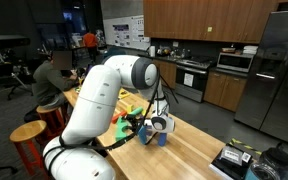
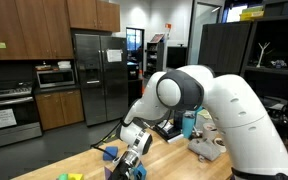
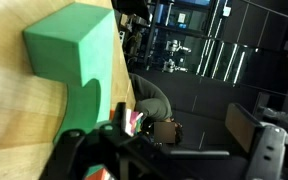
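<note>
Gripper (image 3: 99,150) linkage fills the bottom edge of the wrist view, dark and blurred; can't tell whether the fingers are spread or closed, nothing visibly clamped between them. Green block (image 3: 69,45), stepped shape, sits on the wooden table (image 3: 9,120) in the upper left of that frame, just ahead of the fingers and apparently not touching. In an exterior view the gripper hangs low over the table at frame centre, small blue block (image 1: 163,139) just beside it. Risks, my read: block is close and off-centre to the fingers, so a straight drop could land a fingertip on its top or shove it sideways; a wrist swing could tip the blue block; blur makes alignment guesswork
</note>
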{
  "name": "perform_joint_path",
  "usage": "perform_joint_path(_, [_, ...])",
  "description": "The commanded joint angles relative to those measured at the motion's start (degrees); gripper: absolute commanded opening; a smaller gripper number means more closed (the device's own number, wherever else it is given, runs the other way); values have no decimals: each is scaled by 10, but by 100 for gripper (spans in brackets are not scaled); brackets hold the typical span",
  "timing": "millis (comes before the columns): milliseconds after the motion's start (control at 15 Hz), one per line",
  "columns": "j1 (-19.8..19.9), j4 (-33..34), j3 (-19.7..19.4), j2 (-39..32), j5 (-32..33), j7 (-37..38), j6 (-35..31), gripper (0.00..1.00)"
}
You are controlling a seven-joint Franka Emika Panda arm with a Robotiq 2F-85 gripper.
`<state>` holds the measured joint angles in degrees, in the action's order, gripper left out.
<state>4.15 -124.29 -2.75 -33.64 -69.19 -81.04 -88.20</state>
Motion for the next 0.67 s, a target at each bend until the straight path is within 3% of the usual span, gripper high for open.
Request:
perform_joint_path(0, [-3,-32,-12,45,-7,-14,-38,100])
perform_joint_path(267, [-2,-91,-18,131,-24,-46,-73,100])
perform_joint_path(600, [-31,-195,-10,281,-23,-54,-193,100])
